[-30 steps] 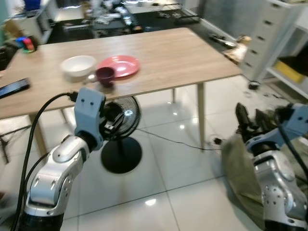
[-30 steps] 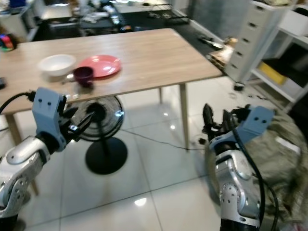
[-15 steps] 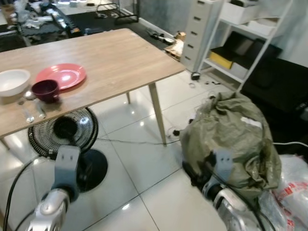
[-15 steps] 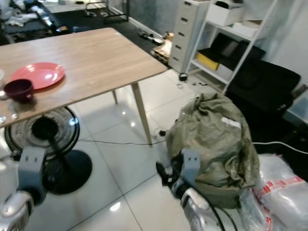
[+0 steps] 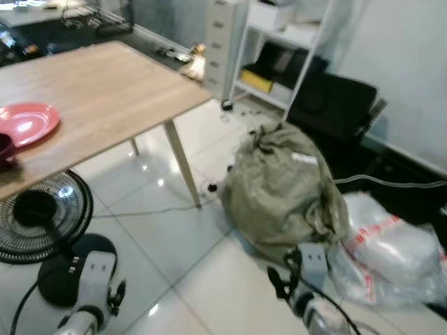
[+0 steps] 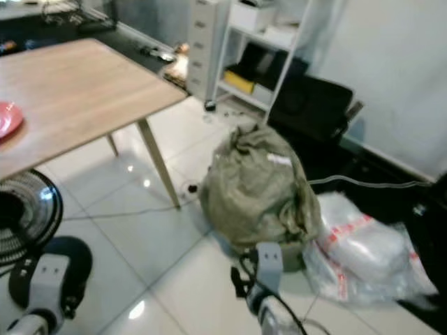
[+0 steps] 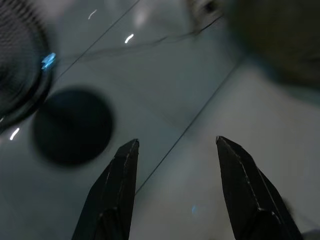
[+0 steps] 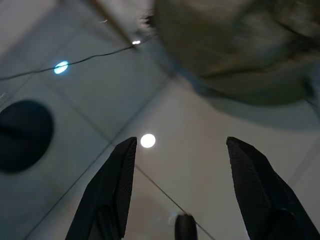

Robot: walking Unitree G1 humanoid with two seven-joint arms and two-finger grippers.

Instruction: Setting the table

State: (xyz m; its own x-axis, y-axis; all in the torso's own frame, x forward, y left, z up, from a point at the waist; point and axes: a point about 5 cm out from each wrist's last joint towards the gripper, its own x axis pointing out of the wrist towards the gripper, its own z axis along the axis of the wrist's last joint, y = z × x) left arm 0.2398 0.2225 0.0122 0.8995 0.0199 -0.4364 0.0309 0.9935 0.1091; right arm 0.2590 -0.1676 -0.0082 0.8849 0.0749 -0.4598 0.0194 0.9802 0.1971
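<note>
The red plate (image 5: 26,123) lies flat near the left end of the wooden desk (image 5: 105,91), and the rim of a dark cup (image 5: 4,149) shows just beside it at the frame's edge. The rest of the desk top that can be seen is bare, but the setting is already well under way.

Both arms hang low over the white tiled floor (image 5: 202,279), well apart from the desk. The left hand (image 7: 175,150) points down at the tiles with its fingers spread wide and nothing between them; the round black base of a standing fan (image 5: 38,216) lies under it. The right hand (image 8: 180,150) is likewise wide and empty above the floor, with a bulging olive sack (image 5: 283,188) close ahead.

Beyond the sack sit a clear plastic bag (image 5: 391,251), a white shelf unit (image 5: 279,49) and a white drawer cabinet (image 5: 223,35).

The head views face the sack and shelving more than the desk, and that is the risk: a thin cable (image 5: 154,209) runs across the floor between the fan and the sack, so a step there could snag it or bump the fan, the desk leg (image 5: 183,171) or the sack.
</note>
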